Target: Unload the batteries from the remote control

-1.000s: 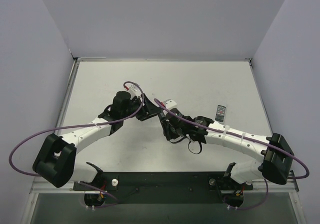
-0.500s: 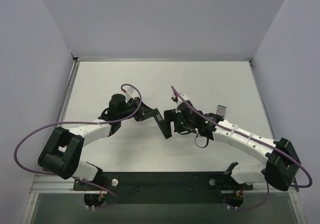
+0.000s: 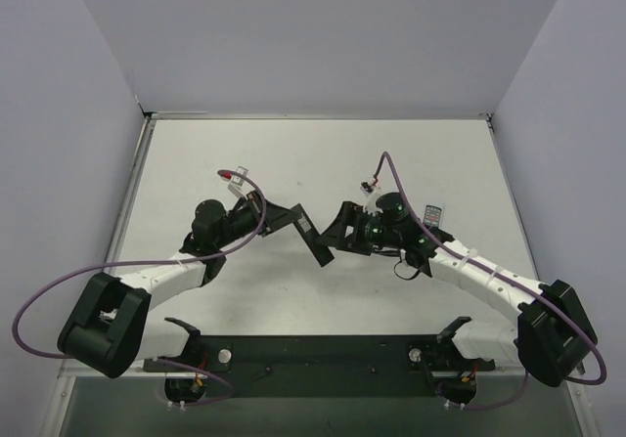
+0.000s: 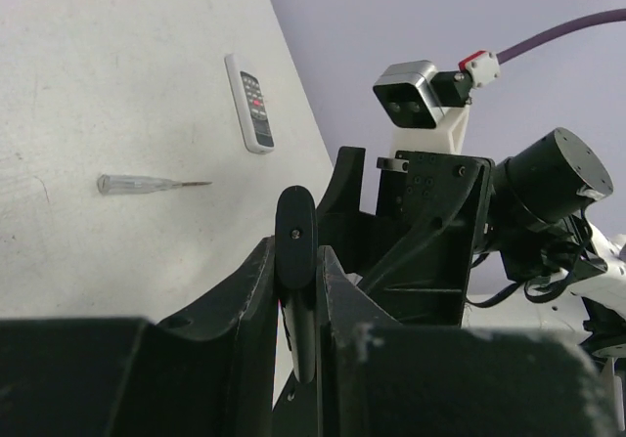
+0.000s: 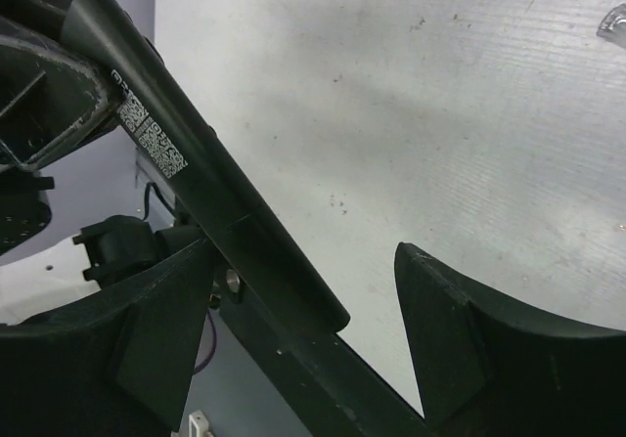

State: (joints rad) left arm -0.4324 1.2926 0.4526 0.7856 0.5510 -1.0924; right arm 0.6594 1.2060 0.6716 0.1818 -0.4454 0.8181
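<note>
Mid-task, at the stage of getting a two-handed hold on the remote control (image 3: 315, 243) — nothing unloaded yet, judging by the lack of any batteries in sight. Clamped on one end of it with the left claw (image 3: 291, 219), fingers tight on either side, the bar seen edge-on in the left wrist view. Seemingly held clear of the desk (image 3: 293, 153), slanting in the top view. At the remote's other end, the right claw (image 3: 339, 241) with fingers (image 5: 460, 339) spread apart, straddling the bar: close against one finger, well short of the other, not gripped. A printed label (image 5: 147, 129) on the remote's face in the right wrist view; no open compartment or loose cover to be made out there.

Next, probably: close the right claw on the free end, or catch the battery cover and slide it off while bracing with the left. Calls for a firm left hold so as not to let the slim bar twist, and a light, well-aimed touch from the right — easy to slip off so narrow an edge.

By count: one remote control; two claws; zero batteries visible, presumably inside the remote; one whitish block (image 3: 431, 218) with buttons, well apart from the remote, beyond the right claw; one pale translucent strip (image 4: 147, 184) flat on the desk, likewise apart from the remote, on the block's side of it.
</note>
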